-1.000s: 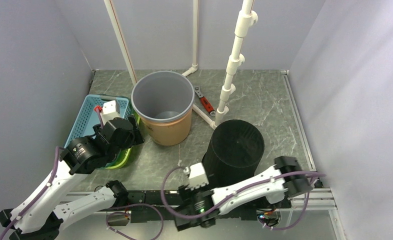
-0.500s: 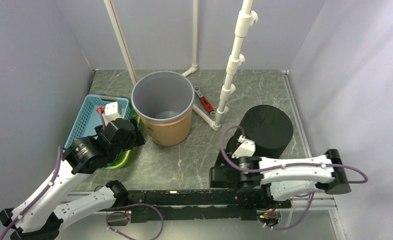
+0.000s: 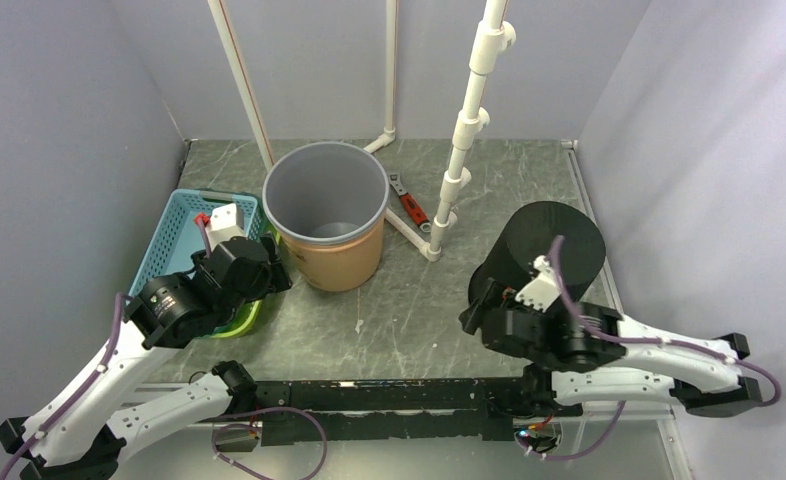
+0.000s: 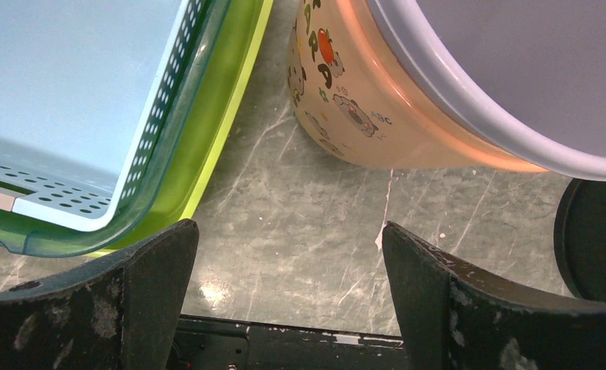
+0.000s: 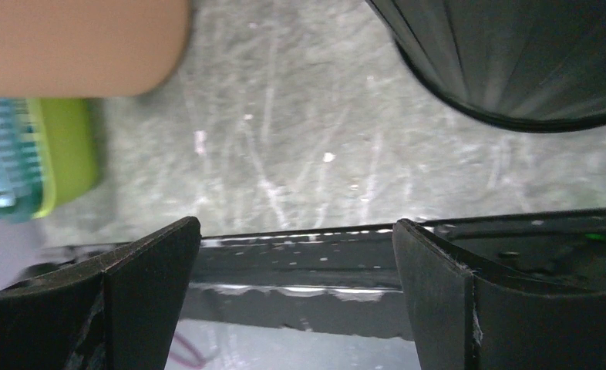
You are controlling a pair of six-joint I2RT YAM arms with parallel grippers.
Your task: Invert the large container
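Here, on the table point(image 3: 509, 190), the bucket point(image 3: 344, 265) stands mid-table, mouth up. The black container point(image 3: 549, 235) stands at the right, closed flat end up, just beside the right gripper point(image 5: 296, 254), whose jaws are spread wide and empty. The basket point(image 3: 174, 235) lies left. The left gripper point(image 4: 288, 262) hangs between it and the bucket, jaws likewise wide, holding nothing. A wrench point(image 3: 414, 210) lies to the right of the bucket.

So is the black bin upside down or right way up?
Upside down, it seems: the black bin shows a flat closed top, no hollow visible.
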